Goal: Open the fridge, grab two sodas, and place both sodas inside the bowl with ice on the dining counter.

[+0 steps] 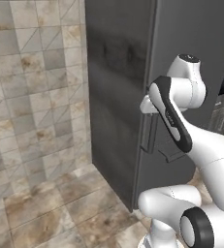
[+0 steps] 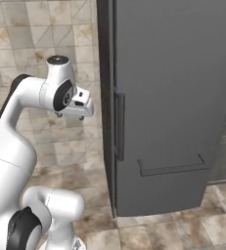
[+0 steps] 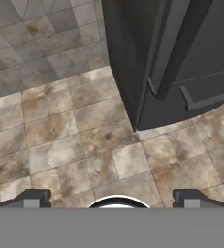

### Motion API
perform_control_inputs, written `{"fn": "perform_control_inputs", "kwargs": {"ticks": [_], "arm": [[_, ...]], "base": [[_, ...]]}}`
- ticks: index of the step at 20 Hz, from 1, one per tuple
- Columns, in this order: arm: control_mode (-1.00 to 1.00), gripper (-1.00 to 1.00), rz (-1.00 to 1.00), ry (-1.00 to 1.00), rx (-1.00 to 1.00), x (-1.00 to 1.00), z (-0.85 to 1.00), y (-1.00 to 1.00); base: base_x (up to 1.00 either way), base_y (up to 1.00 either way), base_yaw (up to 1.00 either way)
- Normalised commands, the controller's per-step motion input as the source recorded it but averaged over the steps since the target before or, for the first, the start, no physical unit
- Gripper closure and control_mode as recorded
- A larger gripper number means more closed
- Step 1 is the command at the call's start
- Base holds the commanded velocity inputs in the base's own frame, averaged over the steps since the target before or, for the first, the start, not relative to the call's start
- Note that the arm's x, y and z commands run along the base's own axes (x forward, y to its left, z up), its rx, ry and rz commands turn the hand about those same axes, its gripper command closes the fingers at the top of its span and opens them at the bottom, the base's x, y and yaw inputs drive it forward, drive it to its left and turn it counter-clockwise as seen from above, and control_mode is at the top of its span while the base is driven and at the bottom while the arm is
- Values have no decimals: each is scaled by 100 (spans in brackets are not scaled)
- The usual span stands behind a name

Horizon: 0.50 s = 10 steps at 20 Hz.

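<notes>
Dark grey fridge [image 2: 173,97] with a darker bar handle [image 2: 119,126]; mottled beige-brown tiled floor [image 3: 74,140].

One fridge, two handles, one robot arm.
There is one tall dark fridge [image 2: 168,97] with one long bar handle [image 2: 119,126] on its door. One white arm stands near it, with one gripper [image 3: 111,201] that has two small dark finger tips [image 3: 33,197].

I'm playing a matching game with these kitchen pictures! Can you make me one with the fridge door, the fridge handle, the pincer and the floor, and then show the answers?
Things:
1. fridge door
2. fridge handle
3. pincer
4. floor

States:
A. open, holding nothing
B. brown and beige tiles
C. shut
D. long upright dark bar

Pairs: 1-C, 2-D, 3-A, 4-B
</notes>
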Motion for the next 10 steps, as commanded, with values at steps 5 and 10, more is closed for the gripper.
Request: {"fn": "perform_control_inputs", "kwargs": {"ticks": [5,10], "arm": [[100,-100,0,0,0,0,0,0],[100,-100,0,0,0,0,0,0]], "base": [[25,19,-9],[45,1,-8]]}}
